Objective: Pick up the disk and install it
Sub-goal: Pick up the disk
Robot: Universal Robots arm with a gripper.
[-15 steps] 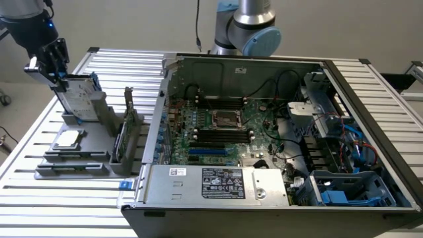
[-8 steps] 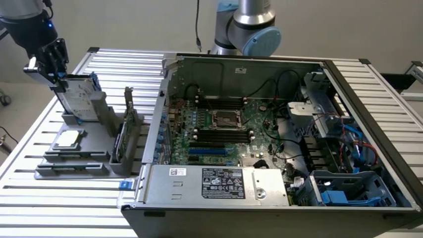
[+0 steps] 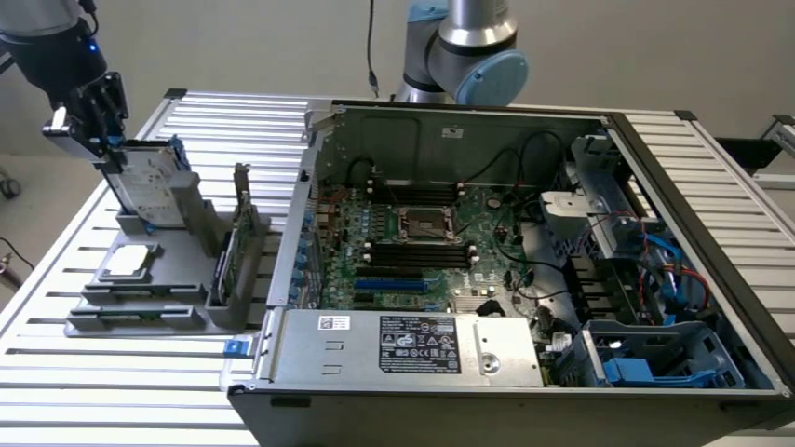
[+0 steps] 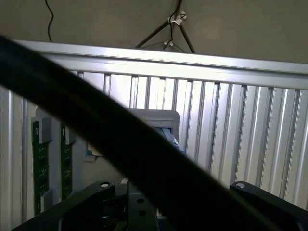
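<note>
The disk (image 3: 152, 184), a silver-grey drive with a white label and blue side rails, stands on end and slightly tilted in the grey holder (image 3: 168, 279) at the exterior view's left. My gripper (image 3: 110, 149) comes down from above, its fingers clasping the disk's upper end. In the wrist view the dark fingers (image 4: 262, 195) sit at the picture's edge, with the grey holder (image 4: 156, 118) and a bit of blue plastic (image 4: 169, 134) beyond. A thick black cable (image 4: 96, 125) crosses that view and hides much of it.
A smaller flat silver processor (image 3: 130, 263) lies on the holder, and upright cards (image 3: 238, 237) stand in its slots. The open computer case (image 3: 497, 233) fills the middle and right, with a blue-railed bay (image 3: 646, 358) at its front right corner. The slatted metal table (image 3: 112, 382) extends all around.
</note>
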